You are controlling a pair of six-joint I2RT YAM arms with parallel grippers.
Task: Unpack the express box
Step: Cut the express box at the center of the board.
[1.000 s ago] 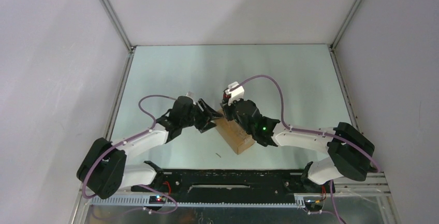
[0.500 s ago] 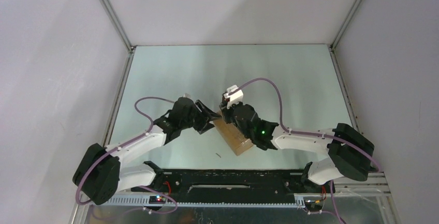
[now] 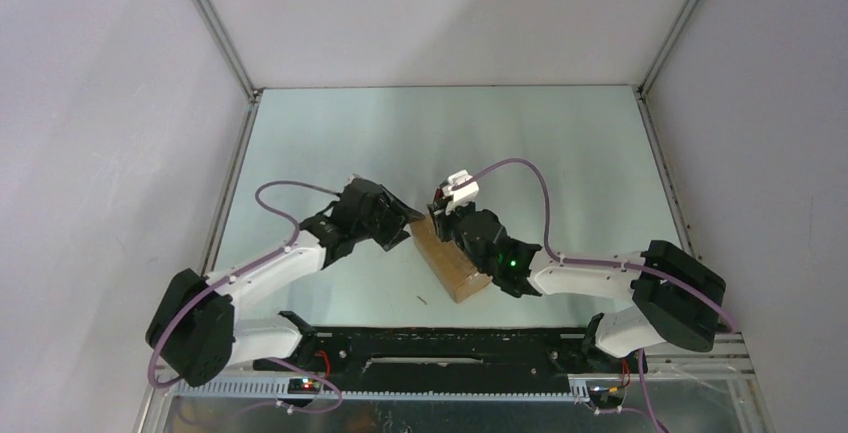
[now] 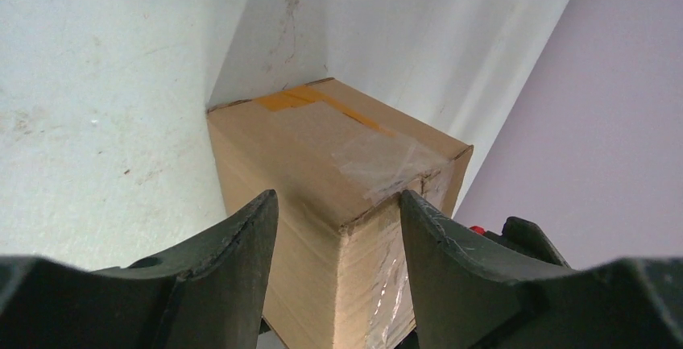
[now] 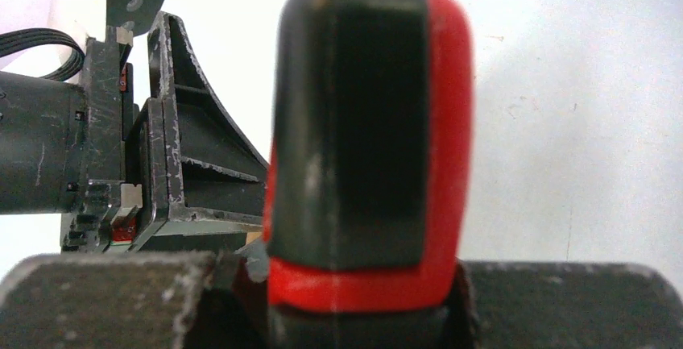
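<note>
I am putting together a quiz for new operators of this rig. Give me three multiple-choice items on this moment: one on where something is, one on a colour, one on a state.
1. Where is the box?
A) on the table, between the two grippers
B) against the far wall
C) lifted in the air

2. What colours is the tool in the right gripper?
A) blue and white
B) red and black
C) all yellow

3. How is the left gripper?
A) shut on the box
B) shut on nothing
C) open

Key:
1 A, the top view shows it resting mid-table between them.
2 B, plain in the right wrist view.
3 C, its fingers stand apart with the box corner showing between them.
</note>
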